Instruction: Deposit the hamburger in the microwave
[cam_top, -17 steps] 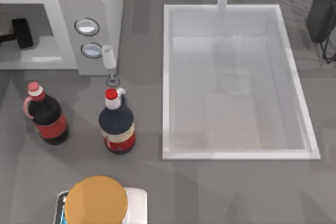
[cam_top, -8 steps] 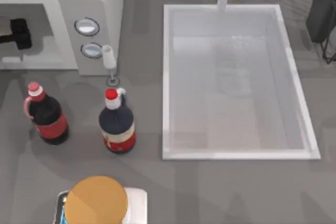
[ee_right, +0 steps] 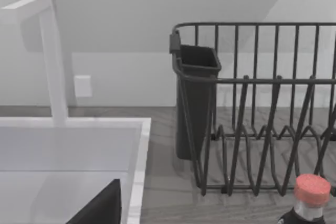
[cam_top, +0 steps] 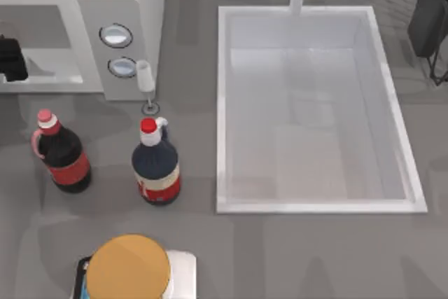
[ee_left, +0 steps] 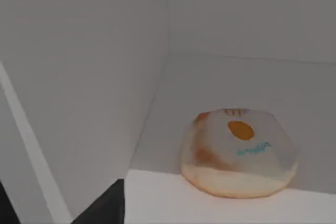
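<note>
— Where's the hamburger [ee_left: 239,153] right now?

— On the grey floor of the microwave [cam_top: 133,5] cavity, near the corner where two inner walls meet. In my left wrist view it sits flat, a pale tan bun with an orange spot and some teal lettering on top, and nothing is touching it.

— And your left end effector [cam_top: 10,59]?

— From the top view I see it as a dark shape at the far left edge, at the mouth of the microwave opening. I cannot tell how far its fingers are spread. It is apart from the hamburger, and I see nothing held in it.

— The right arm?

— Parked back from the dark dish rack [ee_right: 262,108], facing it. Its end effector [cam_top: 428,15] is out of the top view, and I cannot tell its opening either. Its wrist view takes in the rack, the white faucet [ee_right: 52,56] and the rim of the sink [cam_top: 315,206].

— Anything else on the table?

— Two dark bottles stand in front of the microwave: a pink-capped bottle [cam_top: 61,153] to the left and a red-capped bottle [cam_top: 157,164] nearer the sink. A large orange disc [cam_top: 128,268] sits at the near edge.
</note>
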